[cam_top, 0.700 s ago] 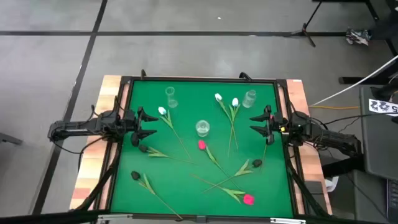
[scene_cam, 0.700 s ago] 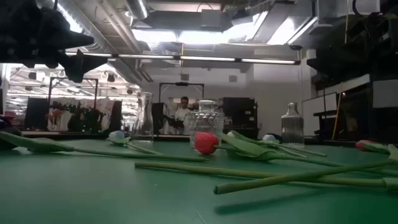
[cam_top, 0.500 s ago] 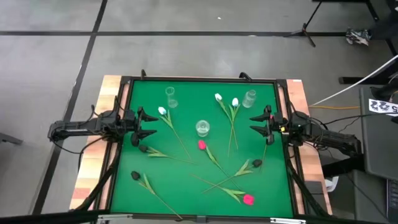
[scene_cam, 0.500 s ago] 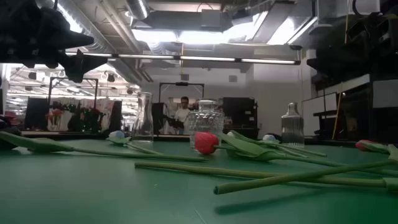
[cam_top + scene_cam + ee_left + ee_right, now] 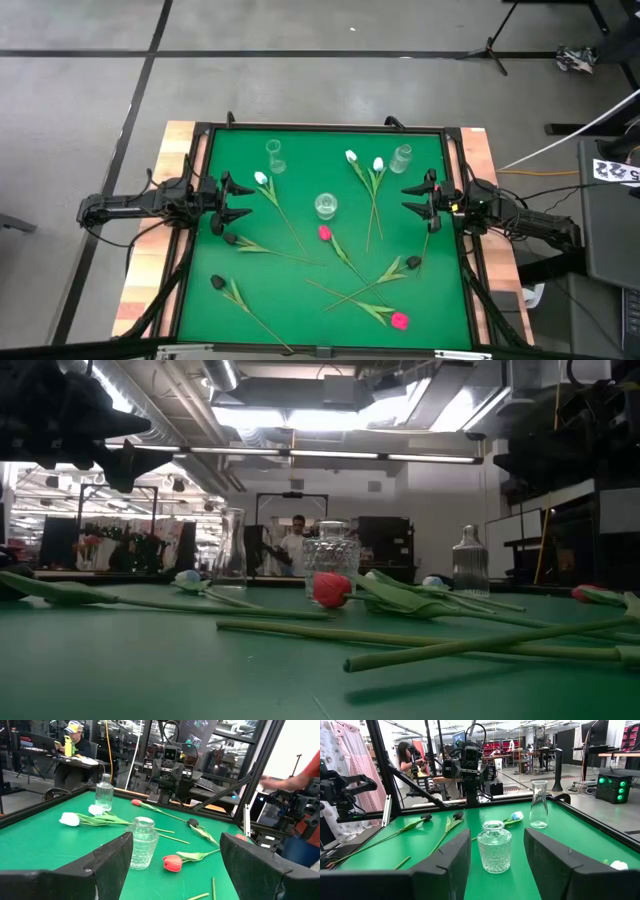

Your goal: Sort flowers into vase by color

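Tulips lie flat on the green mat. A white one (image 5: 261,179) is near my left gripper, and two white ones (image 5: 351,157) (image 5: 378,164) lie toward the far right. Pink-red heads (image 5: 324,233) (image 5: 400,321) and black heads (image 5: 229,239) (image 5: 216,282) (image 5: 413,263) are spread over the middle and near side. A third red head (image 5: 136,801) lies by the right arm. Three clear glass vases stand upright: a flask (image 5: 274,155), a bottle (image 5: 401,158) and a round jar (image 5: 325,206). My left gripper (image 5: 248,200) hovers open at the left edge, and my right gripper (image 5: 405,199) hovers open at the right edge.
A dark raised frame (image 5: 320,128) borders the mat, with wooden table margins (image 5: 150,260) outside it. Long stems (image 5: 350,295) cross one another on the near right. Bare mat (image 5: 300,330) shows along the near edge. People sit and stand in the room beyond the table.
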